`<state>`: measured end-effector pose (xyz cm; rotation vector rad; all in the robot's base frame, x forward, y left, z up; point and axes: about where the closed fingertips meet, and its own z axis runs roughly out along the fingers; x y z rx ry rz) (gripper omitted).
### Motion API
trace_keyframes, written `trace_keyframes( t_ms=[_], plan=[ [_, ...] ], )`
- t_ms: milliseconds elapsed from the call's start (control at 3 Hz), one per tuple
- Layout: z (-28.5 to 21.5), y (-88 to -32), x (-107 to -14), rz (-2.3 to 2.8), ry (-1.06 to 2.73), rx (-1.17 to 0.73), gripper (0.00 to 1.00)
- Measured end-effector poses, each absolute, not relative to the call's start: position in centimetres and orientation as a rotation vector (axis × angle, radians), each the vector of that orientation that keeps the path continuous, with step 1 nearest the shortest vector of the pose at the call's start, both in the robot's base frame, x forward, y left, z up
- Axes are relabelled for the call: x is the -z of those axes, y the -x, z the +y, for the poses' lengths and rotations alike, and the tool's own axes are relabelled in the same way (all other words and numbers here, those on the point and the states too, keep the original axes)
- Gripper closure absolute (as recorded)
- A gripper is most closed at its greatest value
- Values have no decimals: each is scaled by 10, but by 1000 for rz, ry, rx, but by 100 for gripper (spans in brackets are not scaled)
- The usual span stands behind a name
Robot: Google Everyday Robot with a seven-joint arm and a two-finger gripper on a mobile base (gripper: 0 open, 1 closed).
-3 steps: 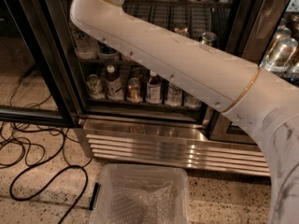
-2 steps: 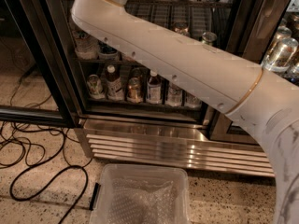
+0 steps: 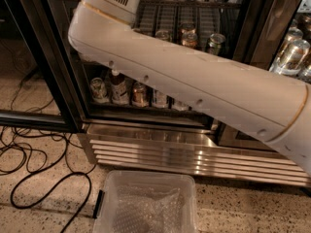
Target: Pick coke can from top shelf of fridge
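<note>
The fridge [image 3: 146, 144] fills the upper view, with a dark frame, grey wire racks and a ribbed steel base grille. My white arm [image 3: 194, 86] crosses the view from lower right to upper left and runs out of the top edge. The gripper is out of view above the frame. Cans [image 3: 188, 38] stand on a middle rack and bottles and cans [image 3: 119, 89] on the lower rack. The top shelf is cut off at the frame's top, and I cannot pick out a coke can.
A clear plastic bin [image 3: 146, 208] with bubble wrap sits on the speckled floor in front of the fridge. Black cables [image 3: 29, 164] loop across the floor at left. A glass door [image 3: 34, 57] stands open at left. More cans [image 3: 291, 57] show at right.
The arm's elbow section has shifted slightly; the rest of the scene looks the same.
</note>
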<state>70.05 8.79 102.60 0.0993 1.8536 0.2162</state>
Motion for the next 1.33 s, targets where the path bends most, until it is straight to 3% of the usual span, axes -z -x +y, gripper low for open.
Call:
trace_keyframes(
  t_ms=[1333],
  plan=[
    [79,-628,-946,2112,-163,-273,100]
  ],
)
